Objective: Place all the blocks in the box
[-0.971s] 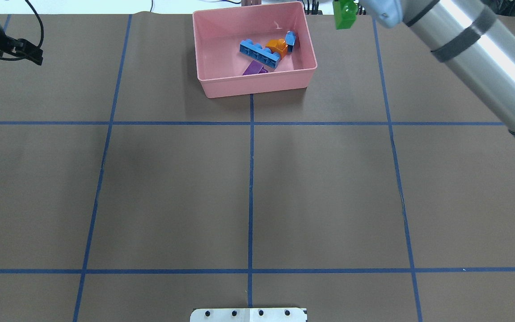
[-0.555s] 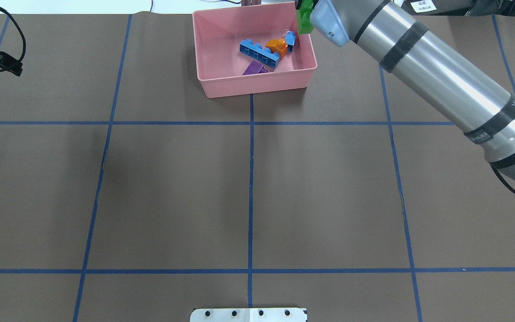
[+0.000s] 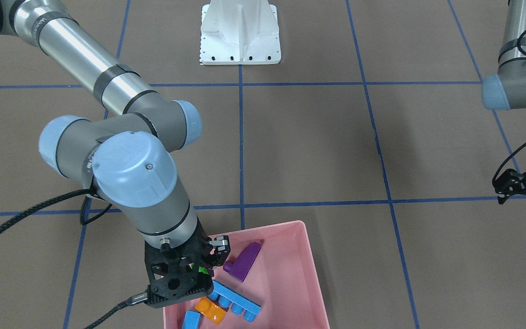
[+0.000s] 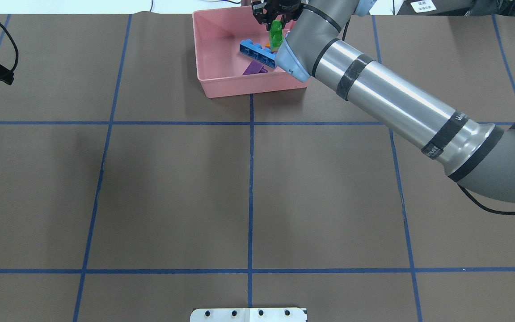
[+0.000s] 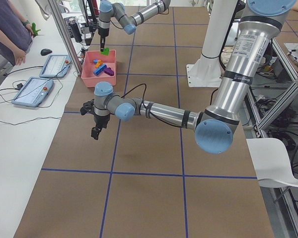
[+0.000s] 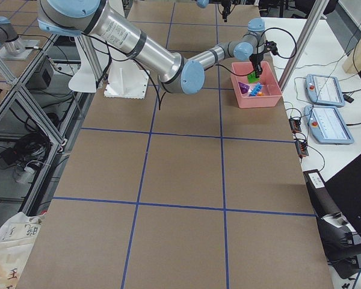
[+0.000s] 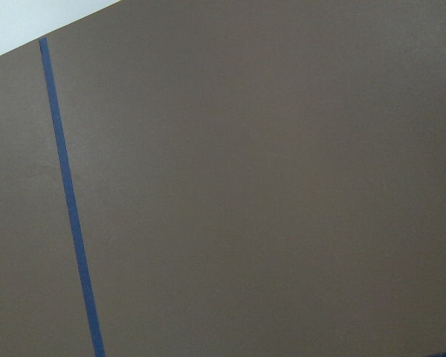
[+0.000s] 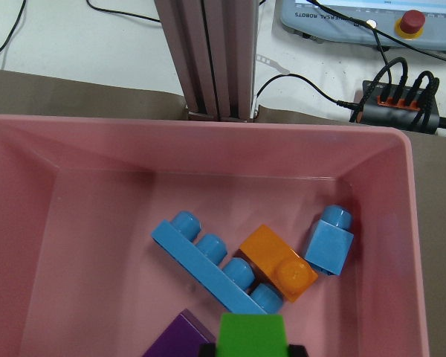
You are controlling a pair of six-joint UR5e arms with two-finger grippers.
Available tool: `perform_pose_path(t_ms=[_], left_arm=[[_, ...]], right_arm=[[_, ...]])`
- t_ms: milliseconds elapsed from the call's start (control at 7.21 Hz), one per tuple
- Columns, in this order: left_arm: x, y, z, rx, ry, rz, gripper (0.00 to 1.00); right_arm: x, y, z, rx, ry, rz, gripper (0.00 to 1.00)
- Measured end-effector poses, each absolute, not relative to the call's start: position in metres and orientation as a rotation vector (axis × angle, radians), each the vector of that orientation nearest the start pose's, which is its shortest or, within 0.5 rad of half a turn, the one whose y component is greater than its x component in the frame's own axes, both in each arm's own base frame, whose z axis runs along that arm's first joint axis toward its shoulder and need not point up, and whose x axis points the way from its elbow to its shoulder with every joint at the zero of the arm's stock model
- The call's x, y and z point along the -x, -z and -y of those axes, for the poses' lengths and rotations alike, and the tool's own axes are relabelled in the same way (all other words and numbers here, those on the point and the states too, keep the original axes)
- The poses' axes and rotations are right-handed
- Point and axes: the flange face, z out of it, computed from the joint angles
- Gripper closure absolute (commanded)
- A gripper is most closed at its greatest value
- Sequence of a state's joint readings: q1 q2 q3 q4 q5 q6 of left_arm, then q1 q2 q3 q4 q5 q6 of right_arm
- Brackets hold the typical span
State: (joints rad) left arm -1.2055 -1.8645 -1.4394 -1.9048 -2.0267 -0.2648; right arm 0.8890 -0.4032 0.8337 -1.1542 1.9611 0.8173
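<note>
Overhead, the right arm covers a corner of the shallow pink plastic box, hiding the small blue brick and most of the glossy orange brick. The green studded brick hangs within the box's outline, above the long blue four-stud brick, clamped in the right end effector. The left end effector hovers well apart over the brown surface; its opening cannot be judged.

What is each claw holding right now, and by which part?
The right claw grips the green block by its upper end; the rest hangs over the box. Nothing shows in the left claw.
</note>
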Motion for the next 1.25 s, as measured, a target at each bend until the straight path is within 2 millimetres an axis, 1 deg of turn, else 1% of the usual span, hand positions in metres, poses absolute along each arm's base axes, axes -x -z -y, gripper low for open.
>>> perform_pose_path(t_ms=[139,277,416,555,693,832,971,1109,1248], left_arm=[[-0.145,-0.540,0.630,-0.321,-0.212,-0.575,0.00],[-0.143,-0.543,0.631,-0.317,-0.210,-0.574,0.00],[-0.140,-0.544,0.631,-0.317,-0.210,-0.574,0.00],[-0.134,-0.545,0.632,-0.319,-0.213,-0.573,0.00],[-0.119,-0.546,0.635,-0.325,-0.222,-0.566,0.00],[-0.099,-0.549,0.638,-0.328,-0.250,-0.547,0.00],[-0.076,-0.553,0.639,-0.316,-0.274,-0.540,0.00],[-0.053,-0.556,0.639,-0.299,-0.287,-0.561,0.00],[-0.032,-0.560,0.637,-0.282,-0.315,-0.583,0.00]], right_arm=[[0.484,-0.152,0.746,-0.365,0.037,0.836,0.00],[0.482,-0.153,0.748,-0.365,0.030,0.836,0.00],[0.471,-0.150,0.754,-0.363,0.022,0.844,0.00],[0.452,-0.144,0.760,-0.346,0.017,0.860,0.00],[0.424,-0.137,0.764,-0.307,0.014,0.874,0.00],[0.389,-0.135,0.763,-0.261,0.025,0.868,0.00],[0.348,-0.148,0.756,-0.236,0.061,0.849,0.00],[0.301,-0.184,0.744,-0.221,0.108,0.828,0.00],[0.255,-0.233,0.728,-0.211,0.158,0.810,0.00]])
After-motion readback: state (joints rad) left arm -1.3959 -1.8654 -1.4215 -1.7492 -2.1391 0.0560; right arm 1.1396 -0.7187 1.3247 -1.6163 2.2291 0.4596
